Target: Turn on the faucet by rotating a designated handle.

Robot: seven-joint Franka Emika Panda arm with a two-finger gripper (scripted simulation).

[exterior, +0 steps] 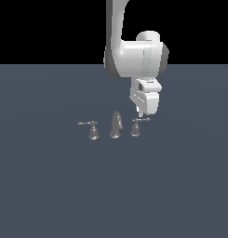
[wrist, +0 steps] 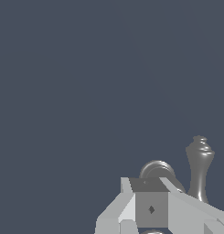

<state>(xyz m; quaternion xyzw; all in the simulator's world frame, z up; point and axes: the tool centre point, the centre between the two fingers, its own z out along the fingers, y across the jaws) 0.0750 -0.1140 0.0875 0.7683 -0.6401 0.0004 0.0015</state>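
The handle (exterior: 136, 128) is seen on the exterior view's right of the three-piece faucet (exterior: 115, 125), its bell-shaped base set on the dark grey-blue floor (exterior: 50, 186) and its thin lever pointed toward the exterior view's right. The tall curved spout (exterior: 116, 124) is placed just beside it at the middle of the set, and the twin handle (exterior: 92, 129), with its lever pointed the other way, is found on the spout's far side. The gripper (exterior: 140, 113) is held just above the handle's lever, at the end of the white arm (exterior: 134, 58) that is lowered from the top of the exterior view. In the wrist view the gripper (wrist: 150, 208) is shown close over a rounded metal piece, with a turned metal column (wrist: 199, 167) beside it. How far the fingers are parted cannot be told, and nothing is seen to be gripped.
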